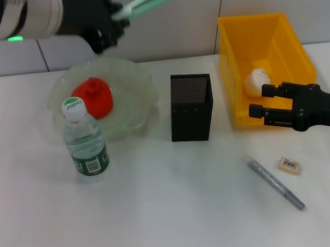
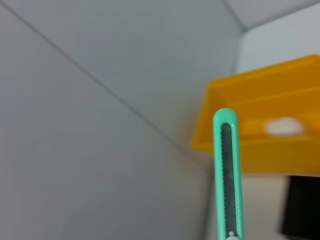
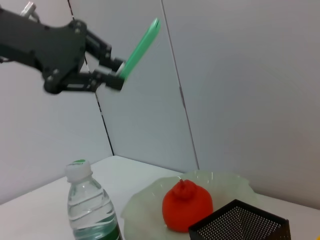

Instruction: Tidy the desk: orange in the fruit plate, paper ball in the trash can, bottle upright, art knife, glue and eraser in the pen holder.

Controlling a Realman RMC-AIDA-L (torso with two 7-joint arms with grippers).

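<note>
Left tool (image 1: 118, 16) raised, clamped on green art knife (image 1: 146, 4), right tool (image 1: 257, 100) apart by yellow bin (image 1: 270, 34), upright bottle (image 1: 84, 139) cap text unreadable, eraser (image 1: 289, 165) barcode label on counter (image 1: 174, 199)

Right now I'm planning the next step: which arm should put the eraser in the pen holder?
Right. Its gripper is open beside the trash can, near the eraser; the left gripper holds the art knife.
</note>
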